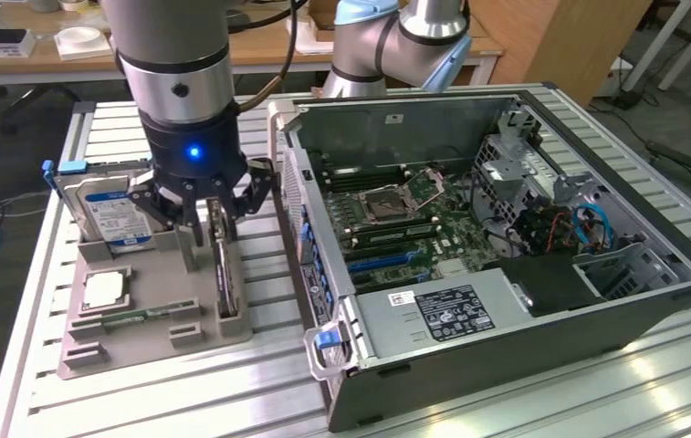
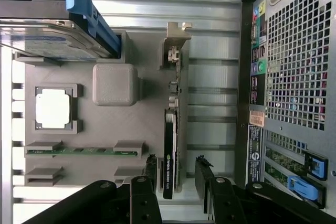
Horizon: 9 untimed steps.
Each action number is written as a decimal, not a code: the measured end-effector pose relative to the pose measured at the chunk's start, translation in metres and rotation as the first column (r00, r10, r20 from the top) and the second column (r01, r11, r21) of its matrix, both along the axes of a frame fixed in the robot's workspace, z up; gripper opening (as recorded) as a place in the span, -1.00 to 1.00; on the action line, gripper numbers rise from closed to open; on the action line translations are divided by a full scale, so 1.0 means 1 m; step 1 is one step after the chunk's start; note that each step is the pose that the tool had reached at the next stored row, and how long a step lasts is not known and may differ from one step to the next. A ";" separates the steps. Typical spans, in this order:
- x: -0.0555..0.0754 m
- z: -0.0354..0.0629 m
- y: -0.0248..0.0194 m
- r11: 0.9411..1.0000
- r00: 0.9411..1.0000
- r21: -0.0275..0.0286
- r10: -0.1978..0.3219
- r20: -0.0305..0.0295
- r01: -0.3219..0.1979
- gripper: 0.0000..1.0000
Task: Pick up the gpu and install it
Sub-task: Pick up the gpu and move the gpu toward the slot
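Observation:
The gpu (image 1: pixel 224 274) stands on its edge in a slot of the grey parts holder (image 1: pixel 138 342). In the wrist view the gpu (image 2: pixel 170 145) shows edge-on, dark with a green logo, its silver bracket (image 2: pixel 176 40) at the far end. My gripper (image 1: pixel 214 214) hangs right over the card, open. Its black fingers (image 2: pixel 149 169) stand on either side of the card's near end, with a gap on each side. Nothing is held in the gripper (image 2: pixel 176 174).
The holder (image 2: pixel 105 124) also carries a hard drive (image 1: pixel 114 214) in a blue caddy, a CPU (image 1: pixel 104 289) and a RAM stick (image 1: pixel 138 318). The open computer case (image 1: pixel 637 301) lies at the exterior view's right, its motherboard (image 1: pixel 394 228) exposed, its rear panel (image 2: pixel 289 77) close to the holder.

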<state>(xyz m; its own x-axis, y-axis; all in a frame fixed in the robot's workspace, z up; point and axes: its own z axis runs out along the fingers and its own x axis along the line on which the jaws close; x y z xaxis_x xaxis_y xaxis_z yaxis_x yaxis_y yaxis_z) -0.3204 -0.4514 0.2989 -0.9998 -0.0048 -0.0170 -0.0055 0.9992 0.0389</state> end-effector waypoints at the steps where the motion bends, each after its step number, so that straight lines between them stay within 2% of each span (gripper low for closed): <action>1: 0.000 -0.0003 0.0000 1.000 1.000 0.000 0.000 0.000 0.000 -0.15; 9: 0.000 -0.0027 -0.0008 1.000 1.000 0.000 0.000 0.000 0.000 -0.15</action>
<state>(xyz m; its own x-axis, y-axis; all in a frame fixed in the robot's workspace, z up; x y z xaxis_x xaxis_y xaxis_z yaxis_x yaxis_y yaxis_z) -0.3204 -0.4521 0.2962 -0.9999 -0.0049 -0.0165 -0.0055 0.9992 0.0389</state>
